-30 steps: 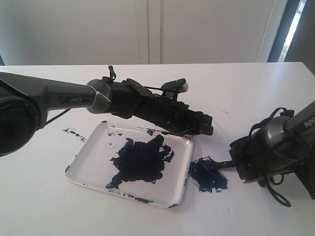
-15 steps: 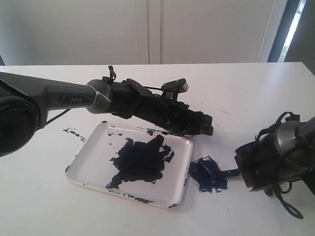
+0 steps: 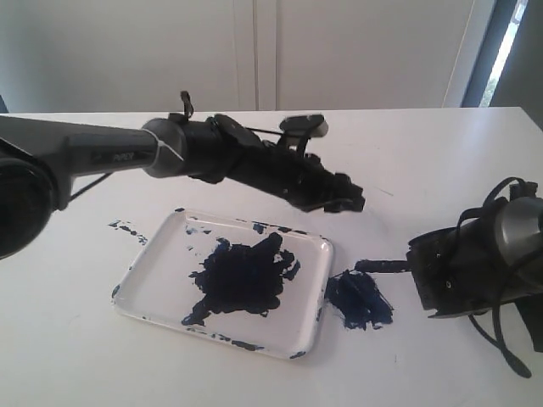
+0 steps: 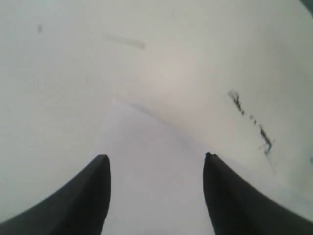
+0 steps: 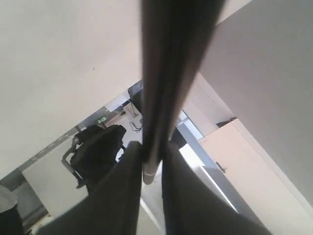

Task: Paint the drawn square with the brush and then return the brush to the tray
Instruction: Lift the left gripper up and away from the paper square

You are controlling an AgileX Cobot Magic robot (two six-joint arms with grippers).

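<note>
**Brush lifted clear of the painted square.**
Your right gripper (image 3: 413,266) has drawn back, jaws pinched on the brush (image 3: 382,264); the drawn square (image 3: 361,302), smeared navy, lies just ahead of those jaws, below the raised tip. The left gripper (image 3: 344,197), jaws apart and empty, has risen over the far rim of the tray (image 3: 161,263). Painting looks done; expect the return.

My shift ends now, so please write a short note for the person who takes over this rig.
Left gripper: open, empty, hovering over the far edge of the tray.
Right gripper: shut on the brush, held about level near the drawn square.
The square: smeared dark navy, beside the tray.
Done: the painting, it seems.
Left: return the brush to the tray.
</note>
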